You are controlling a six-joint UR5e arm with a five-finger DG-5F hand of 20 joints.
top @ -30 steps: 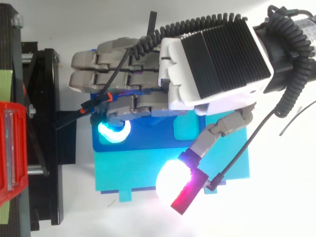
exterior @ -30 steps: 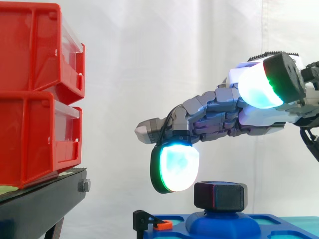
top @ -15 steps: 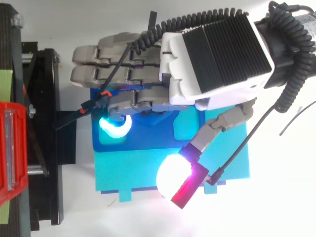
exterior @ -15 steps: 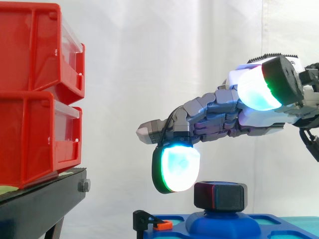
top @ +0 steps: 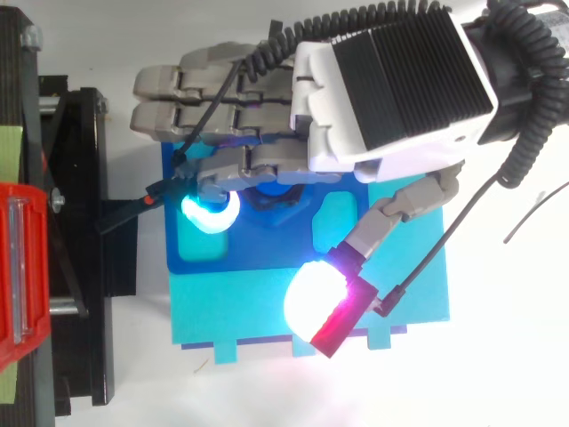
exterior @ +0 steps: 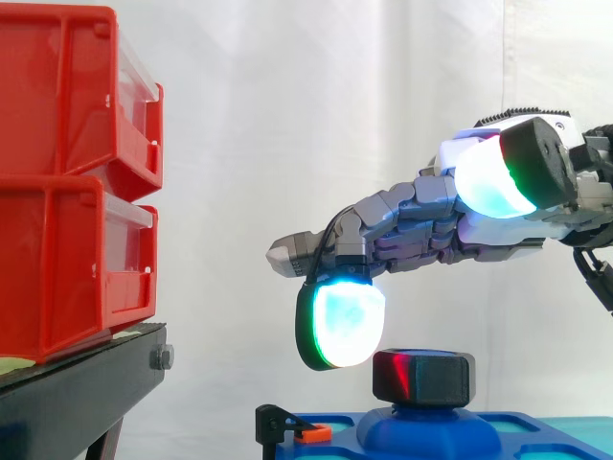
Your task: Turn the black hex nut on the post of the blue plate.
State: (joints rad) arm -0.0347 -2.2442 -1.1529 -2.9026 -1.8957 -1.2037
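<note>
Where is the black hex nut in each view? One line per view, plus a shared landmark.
Side view: black hex nut bottom centre-right, atop the blue plate.
Top view: upper centre, mostly under the hand; a dark edge seems to peek out.
Shared landmark: the cyan fingertip pad left of it.

Grey segmented hand (exterior: pixel 421 216), white-black ribbed back, glowing cyan-green pads (exterior: pixel 343 324).

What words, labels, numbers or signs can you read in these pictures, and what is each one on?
None can be read. The red bins, the black hex nut, the blue plate and the hand show no legible words, numbers or signs in either view.
</note>
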